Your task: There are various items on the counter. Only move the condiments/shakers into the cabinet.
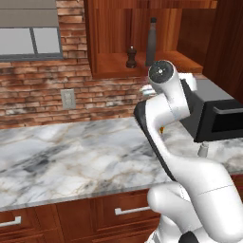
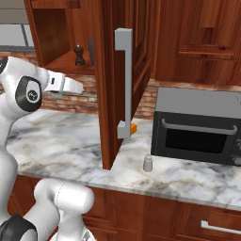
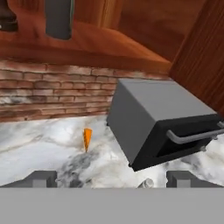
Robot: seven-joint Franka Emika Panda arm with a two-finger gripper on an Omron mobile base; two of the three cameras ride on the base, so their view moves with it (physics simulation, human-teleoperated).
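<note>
Hand view showed the gripper (image 3: 112, 179) wide open and empty above the pale grey shaker (image 2: 148, 164), left on the counter (image 1: 71, 156) beside the microwave (image 2: 197, 124), seemingly the next pick.

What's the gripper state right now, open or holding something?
Gripper: open, holding nothing. In the hand view the fingertips stand wide apart, above the marble counter.
</note>
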